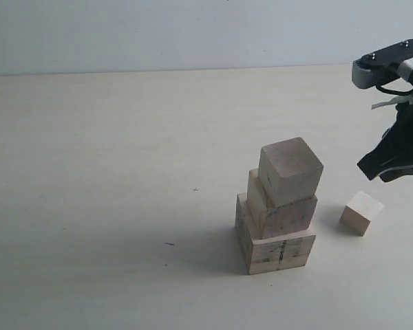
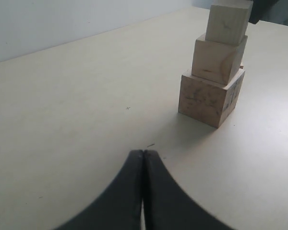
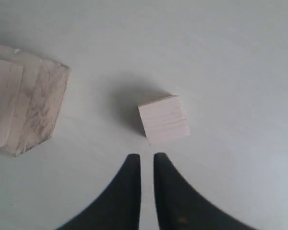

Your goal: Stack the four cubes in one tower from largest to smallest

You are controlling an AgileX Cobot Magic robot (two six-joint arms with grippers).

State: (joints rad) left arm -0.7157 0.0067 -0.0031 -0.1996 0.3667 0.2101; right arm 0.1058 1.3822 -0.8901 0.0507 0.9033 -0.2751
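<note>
Nearest of all, the left gripper (image 2: 143, 155) hangs well above the pale table (image 1: 110, 158). Its two dark fingers are pressed tip to tip, closed with nothing between them, and it is well apart from the cubes. A tiny dark fleck (image 1: 168, 243) and a faint cross mark (image 1: 195, 190) lie on the bare surface ahead of it.

Beyond them stands the tower (image 1: 281, 213), three cubes high. The largest cube (image 1: 279, 253) sits flat on the table as the base, with a dark seam line and marks on its near side. The second cube (image 1: 283, 214) rests on top of it, leaving a step of the base's upper face showing along one side. The third cube (image 1: 290, 170) crowns the stack, turned a little askew to the two below.

The smallest cube (image 1: 361, 212) is not on the stack. It lies alone on the table to the right of the tower in the exterior view — near it, not touching.

The right gripper (image 3: 144, 160) hangs in the air above and slightly beyond this cube. Its wrist view looks straight down, with the cube just past its fingertips and clear of them. The two dark fingers stand only a narrow slit apart and grip nothing.

Farthest back, the table's far edge meets a plain pale wall (image 1: 193, 31)
</note>
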